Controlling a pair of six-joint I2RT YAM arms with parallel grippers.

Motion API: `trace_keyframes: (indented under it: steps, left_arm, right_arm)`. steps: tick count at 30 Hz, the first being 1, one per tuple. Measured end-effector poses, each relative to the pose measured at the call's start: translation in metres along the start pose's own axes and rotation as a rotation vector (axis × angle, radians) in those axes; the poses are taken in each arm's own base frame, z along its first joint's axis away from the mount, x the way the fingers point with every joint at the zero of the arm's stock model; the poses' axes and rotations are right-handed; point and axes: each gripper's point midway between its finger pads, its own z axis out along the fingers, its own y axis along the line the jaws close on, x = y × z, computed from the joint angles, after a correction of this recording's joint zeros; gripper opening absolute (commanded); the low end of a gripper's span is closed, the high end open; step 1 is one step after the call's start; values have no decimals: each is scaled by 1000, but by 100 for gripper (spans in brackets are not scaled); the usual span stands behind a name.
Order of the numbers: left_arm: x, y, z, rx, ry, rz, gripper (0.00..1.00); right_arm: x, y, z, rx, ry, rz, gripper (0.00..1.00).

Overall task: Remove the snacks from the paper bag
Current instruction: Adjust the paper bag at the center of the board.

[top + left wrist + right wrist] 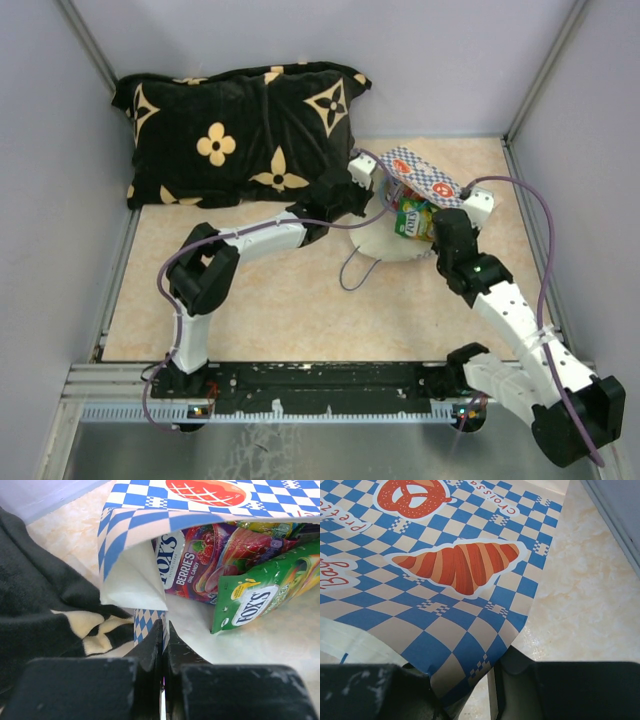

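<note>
So, left to right: the black cushion (pixel 240 130) sat at the far left of the table (pixel 270 310), not part of the job. Next to it we had the left gripper (pixel 164 630) pinched flat on the folded side edge of the paper bag (pixel 131 532), with nothing between the jaws but paper. The bag lay tipped on its side, right of the middle, mouth gaping toward the arms' bases, one cord handle (pixel 352 268) trailing out in front.

The snacks (pixel 240 545) were all inside, just past the mouth. A berry packet (pixel 192 562) sat at the back with a green packet (pixel 260 597) leaning in front of it, plus more behind that we couldn't sort out.

On the right, the right gripper (pixel 467 672) had its jaws narrow around a corner of the bag's upper side. From the wrist view we honestly couldn't tell whether it was clamping the paper or only straddling it.

Our read: we were at the hold-the-bag-open stage, with no snack out yet. The next move probably called for one gripper to let go of the paper, reach into the mouth and pinch the green packet by its near edge while the other stopped the bag sliding.
</note>
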Motion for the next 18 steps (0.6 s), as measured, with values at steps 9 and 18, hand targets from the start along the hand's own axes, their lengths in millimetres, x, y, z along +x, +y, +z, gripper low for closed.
trace_keyframes:
  steps: [9,18]
  left_arm:
    - [-5,-6,21,24,-4,-19,0]
    - [-5,1,37,23,14,-28,0]
  right_arm:
    - [-6,-4,13,-27,21,69,32]
    - [6,14,14,-127,86,54,80]
